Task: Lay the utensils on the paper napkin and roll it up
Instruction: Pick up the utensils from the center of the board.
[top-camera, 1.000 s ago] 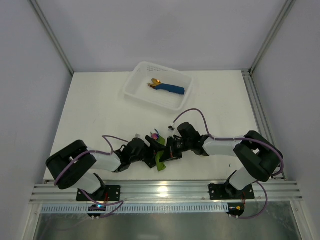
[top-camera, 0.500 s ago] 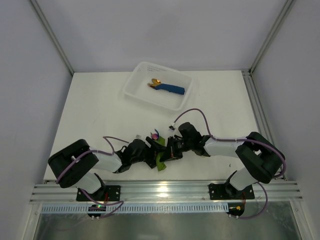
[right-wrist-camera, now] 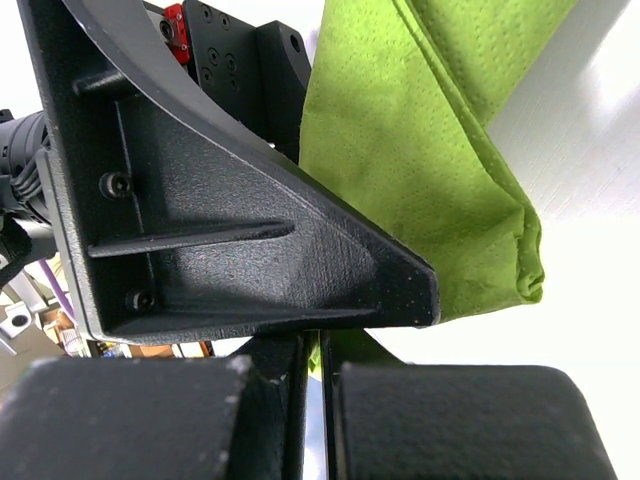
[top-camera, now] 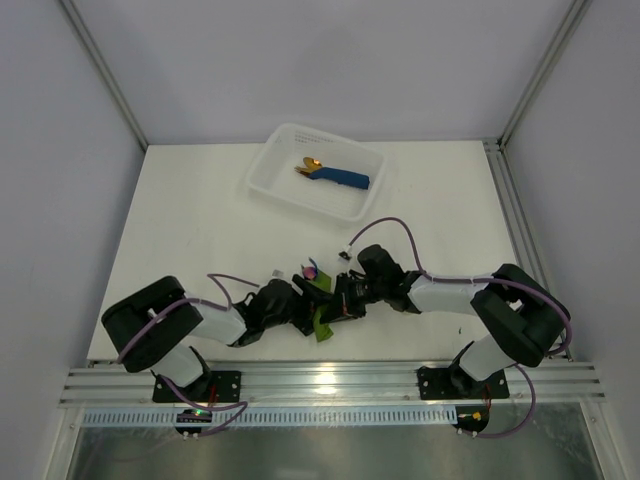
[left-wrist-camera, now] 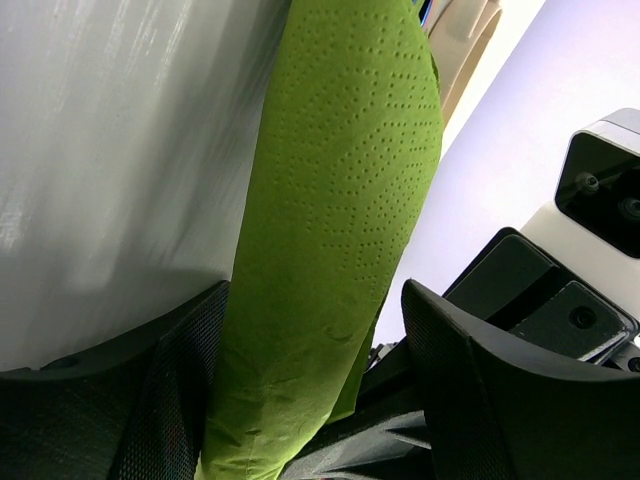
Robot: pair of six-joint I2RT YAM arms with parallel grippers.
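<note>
Left pincer (top-camera: 300,311) and right pincer (top-camera: 338,301) meet over the green paper napkin (top-camera: 321,326).

Paper napkin (left-wrist-camera: 340,220) matt, finely dimpled; table (left-wrist-camera: 120,150) smooth, slight sheen; tray (top-camera: 285,175) white plastic.

Honestly nothing readable here, no words, brand names or numbers on anything. Closest thing is the paper napkin (left-wrist-camera: 340,200), and that's only an embossed dot pattern, not print. The little lit board (top-camera: 195,412) at the near edge of the overhead view might carry markings, but it's way too small to tell.
</note>
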